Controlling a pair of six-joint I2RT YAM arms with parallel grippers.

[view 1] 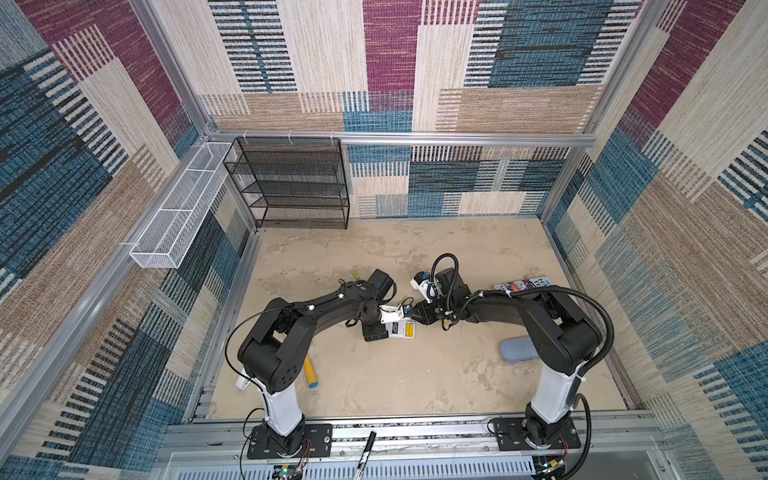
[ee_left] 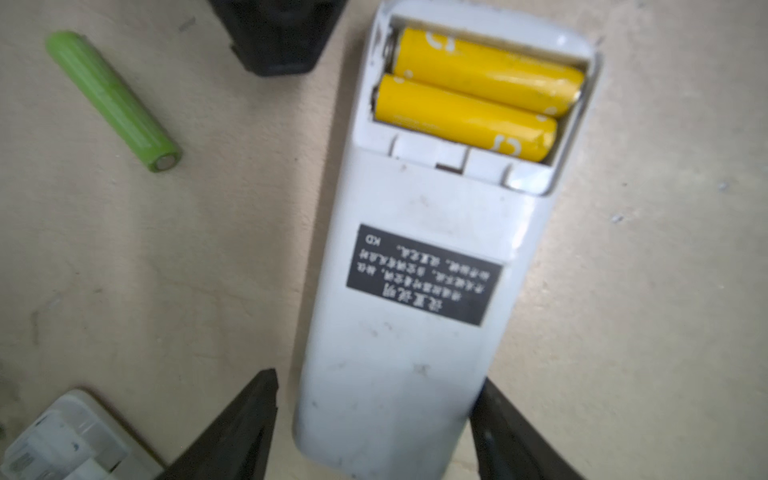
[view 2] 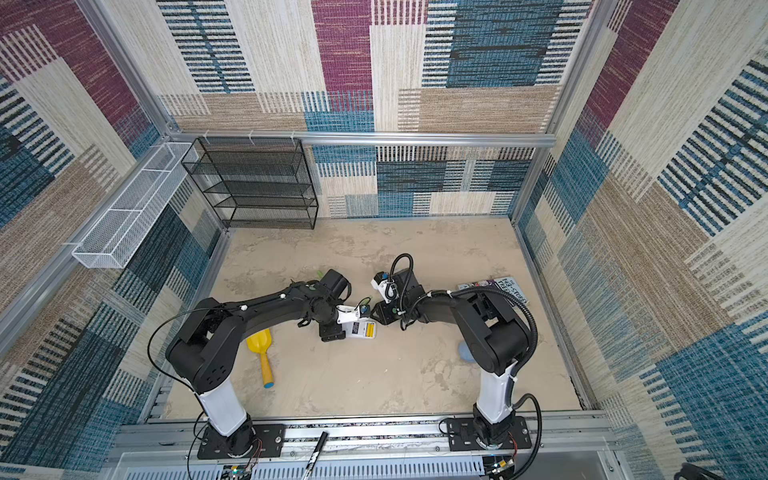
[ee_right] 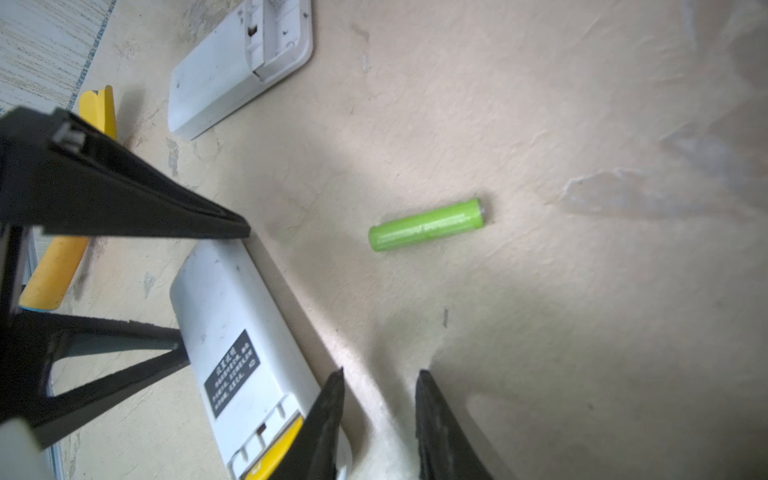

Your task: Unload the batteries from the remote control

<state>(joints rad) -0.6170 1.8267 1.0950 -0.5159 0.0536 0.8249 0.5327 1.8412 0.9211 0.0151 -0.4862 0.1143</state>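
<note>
The white remote (ee_left: 415,332) lies face down on the tabletop (ee_left: 623,332) with its cover off and both yellow batteries (ee_left: 478,95) seated in the bay. My left jaws stand wide astride its plain end, gripping nothing. My right jaws are narrow and empty beside the battery end. If I pry now, I judge the unheld remote may skid or tip, and a freed cell could roll away across the tabletop, where a green battery (ee_right: 426,224) lies loose.
</note>
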